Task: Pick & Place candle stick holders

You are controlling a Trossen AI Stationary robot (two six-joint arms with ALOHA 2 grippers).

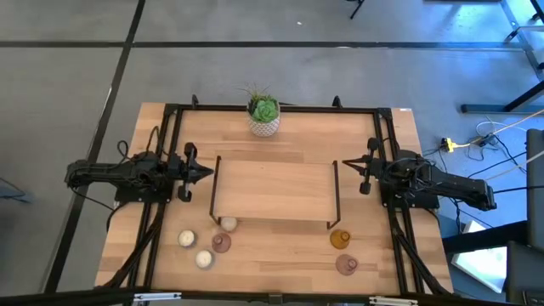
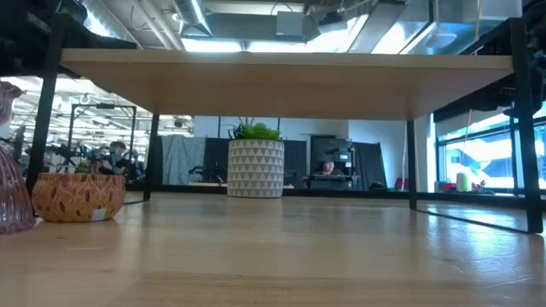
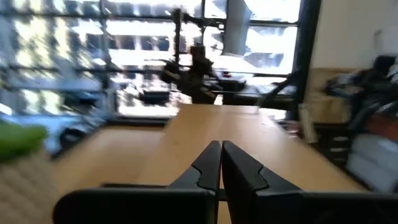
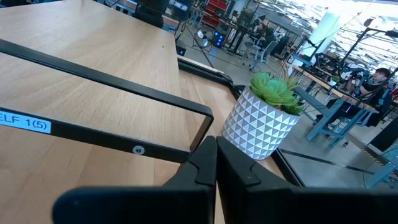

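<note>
Shelf frame — label [image 4: 23, 122] "ELF 1(5)"

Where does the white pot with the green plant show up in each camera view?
High view: the white pot with the green plant sits top centre, behind the wooden shelf.
Low view: centre, beneath the shelf top.
Left wrist view: only a blur at the left edge.
Right wrist view: centre right.
Shared landmark: the shelf.
</note>
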